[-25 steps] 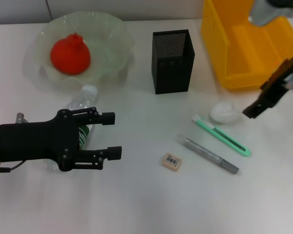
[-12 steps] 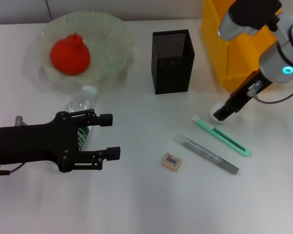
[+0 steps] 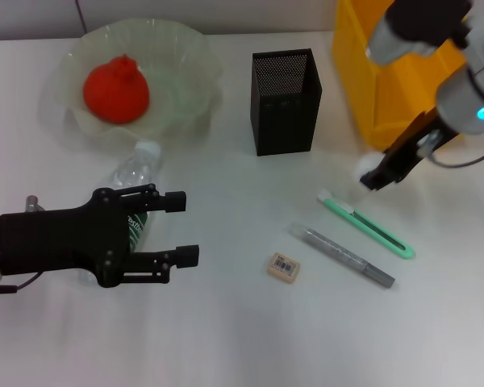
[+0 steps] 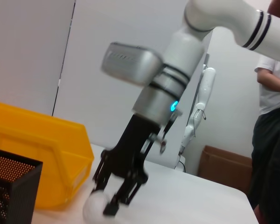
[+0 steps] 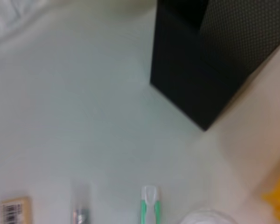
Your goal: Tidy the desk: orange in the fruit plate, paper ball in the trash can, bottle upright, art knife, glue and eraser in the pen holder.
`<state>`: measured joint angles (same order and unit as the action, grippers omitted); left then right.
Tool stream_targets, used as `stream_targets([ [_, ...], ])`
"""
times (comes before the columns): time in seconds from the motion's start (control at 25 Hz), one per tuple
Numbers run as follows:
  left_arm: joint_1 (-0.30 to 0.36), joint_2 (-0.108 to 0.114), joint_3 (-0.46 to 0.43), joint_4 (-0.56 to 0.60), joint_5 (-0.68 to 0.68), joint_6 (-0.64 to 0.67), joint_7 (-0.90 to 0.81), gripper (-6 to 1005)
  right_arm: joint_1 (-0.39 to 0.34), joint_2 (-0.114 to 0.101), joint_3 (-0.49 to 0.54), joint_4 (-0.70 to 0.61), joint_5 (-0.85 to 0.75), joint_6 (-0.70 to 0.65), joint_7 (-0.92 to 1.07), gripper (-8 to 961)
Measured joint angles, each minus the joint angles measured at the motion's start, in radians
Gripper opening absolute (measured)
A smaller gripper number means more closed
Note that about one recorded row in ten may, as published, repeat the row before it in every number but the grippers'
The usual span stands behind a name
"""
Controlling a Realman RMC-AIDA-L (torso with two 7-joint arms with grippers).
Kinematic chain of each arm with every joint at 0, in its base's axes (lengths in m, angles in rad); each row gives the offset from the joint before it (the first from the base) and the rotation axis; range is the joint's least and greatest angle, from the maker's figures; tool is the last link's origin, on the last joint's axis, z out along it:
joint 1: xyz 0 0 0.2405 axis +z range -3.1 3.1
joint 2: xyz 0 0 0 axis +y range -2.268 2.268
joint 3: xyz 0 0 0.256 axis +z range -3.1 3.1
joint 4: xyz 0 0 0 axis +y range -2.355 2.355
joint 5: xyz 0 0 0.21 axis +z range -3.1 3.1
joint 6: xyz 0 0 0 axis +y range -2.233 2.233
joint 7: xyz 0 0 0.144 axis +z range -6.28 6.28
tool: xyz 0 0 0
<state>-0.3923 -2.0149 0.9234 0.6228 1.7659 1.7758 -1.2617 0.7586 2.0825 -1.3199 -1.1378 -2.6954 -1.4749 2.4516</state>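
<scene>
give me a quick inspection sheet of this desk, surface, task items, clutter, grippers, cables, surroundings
surface: white desk.
job's things: orange in fruit plate; bottle lying flat; paper ball at the right gripper; art knife, glue and eraser on the desk; pen holder upright; yellow bin at the back.
clutter: nothing seen.
grippers: left gripper open over the bottle; right gripper closed on the paper ball.
cables: one behind the left arm.
surroundings: person, cardboard box.

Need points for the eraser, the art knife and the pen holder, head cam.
eraser (image 3: 284, 266), head view, middle of its labelled top face.
art knife (image 3: 368, 227), head view, midway along the green handle.
pen holder (image 3: 285, 113), head view, front mesh wall.
</scene>
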Motion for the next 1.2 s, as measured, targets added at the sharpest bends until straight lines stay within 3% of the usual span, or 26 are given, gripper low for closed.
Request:
stream_targets([
  [0.04, 0.002, 0.001, 0.000, 0.000, -0.002, 0.007, 0.000, 798, -0.045, 0.000, 0.037, -0.164, 0.001, -0.077, 0.006, 473],
  [0.08, 0.002, 0.001, 0.000, 0.000, -0.002, 0.007, 0.000, 797, -0.045, 0.000, 0.037, -0.164, 0.001, -0.077, 0.006, 474],
  [0.2, 0.002, 0.002, 0.000, 0.000, -0.007, 0.021, 0.000, 795, -0.113, 0.000, 0.138, -0.426, 0.010, -0.141, 0.018, 478],
  [0.24, 0.000, 0.002, 0.000, 0.000, -0.007, 0.023, -0.002, 794, -0.158, 0.001, 0.194, -0.571, 0.013, -0.121, 0.041, 480],
  [0.4, -0.002, 0.002, 0.000, 0.000, -0.006, 0.023, -0.004, 792, -0.226, 0.001, 0.209, -0.659, 0.015, -0.016, 0.057, 485],
  [0.44, -0.003, 0.001, 0.000, 0.000, -0.006, 0.022, -0.005, 791, -0.264, 0.002, 0.188, -0.639, 0.045, 0.081, 0.054, 486],
  [0.76, -0.013, -0.001, -0.013, 0.008, -0.007, 0.021, -0.042, 785, -0.276, -0.001, 0.149, -0.470, 0.101, 0.258, 0.022, 497],
  [0.92, -0.019, -0.014, -0.060, 0.055, -0.008, 0.057, -0.113, 782, -0.282, -0.002, 0.160, -0.406, 0.209, 0.296, -0.042, 668],
  [1.0, -0.006, -0.039, -0.078, 0.189, -0.005, 0.055, -0.252, 781, -0.300, -0.002, 0.176, -0.386, 0.302, 0.293, -0.095, 734],
  [1.04, -0.004, -0.043, -0.079, 0.222, -0.003, 0.050, -0.296, 780, -0.348, -0.002, 0.196, -0.376, 0.440, 0.271, -0.170, 757],
  [1.08, -0.004, -0.043, -0.079, 0.222, -0.003, 0.050, -0.296, 779, -0.348, -0.002, 0.196, -0.376, 0.440, 0.271, -0.170, 780],
  [1.12, -0.002, -0.049, -0.078, 0.314, 0.008, 0.027, -0.432, 779, -0.377, -0.003, 0.205, -0.372, 0.521, 0.254, -0.217, 803],
  [1.2, -0.007, -0.048, -0.077, 0.383, 0.039, -0.017, -0.566, 777, -0.451, -0.003, 0.242, -0.336, 0.707, 0.187, -0.357, 849],
])
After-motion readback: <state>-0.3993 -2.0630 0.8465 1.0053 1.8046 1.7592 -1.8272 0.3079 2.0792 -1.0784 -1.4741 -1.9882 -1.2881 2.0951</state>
